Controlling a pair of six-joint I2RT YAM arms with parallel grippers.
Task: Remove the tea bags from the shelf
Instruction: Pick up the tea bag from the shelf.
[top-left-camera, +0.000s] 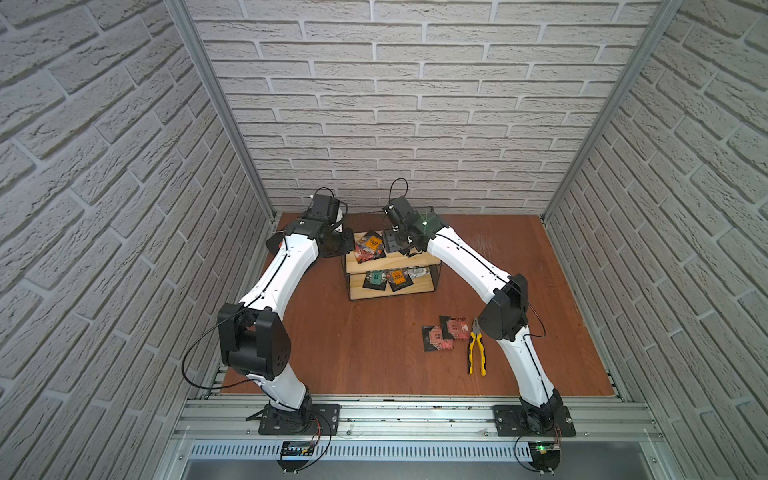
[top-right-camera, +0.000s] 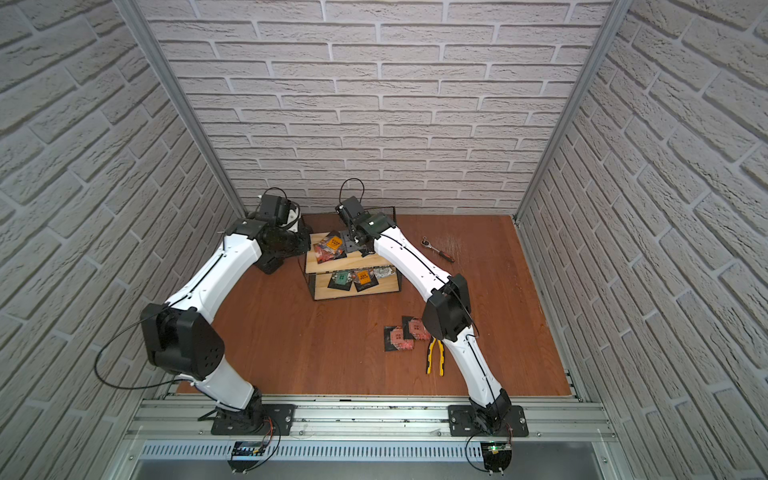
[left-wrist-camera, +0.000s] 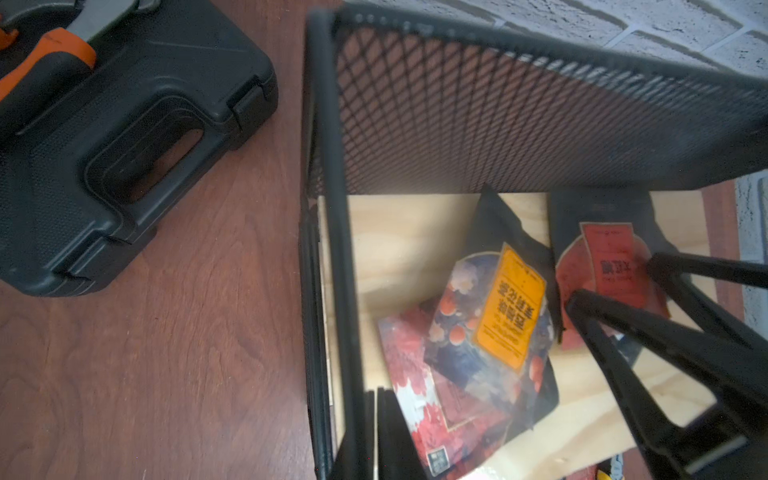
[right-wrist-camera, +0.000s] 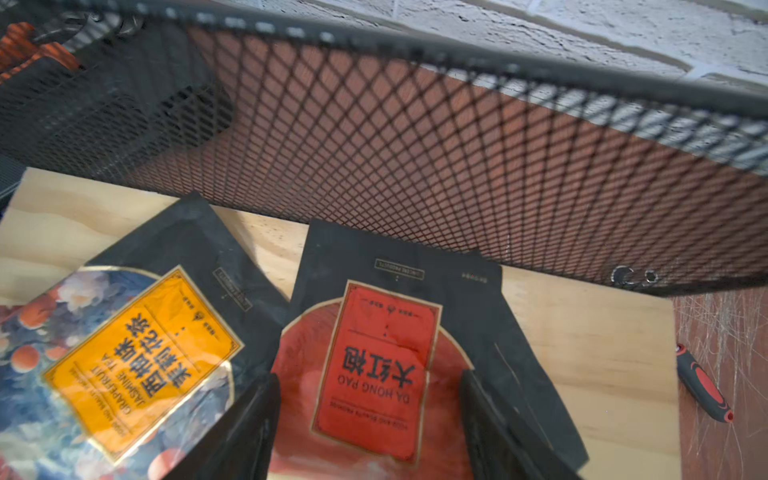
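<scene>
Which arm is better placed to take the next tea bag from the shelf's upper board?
Right: the right gripper stands open directly over the red-label tea bag. The left gripper is shut at the end of the shelf.

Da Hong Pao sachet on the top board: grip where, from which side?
Likely across its width, from above on the open front side. The Da Hong Pao sachet lies flat on the top board, no edge raised; the mesh back blocks the rear, the orange-label sachet crowds one side.
</scene>
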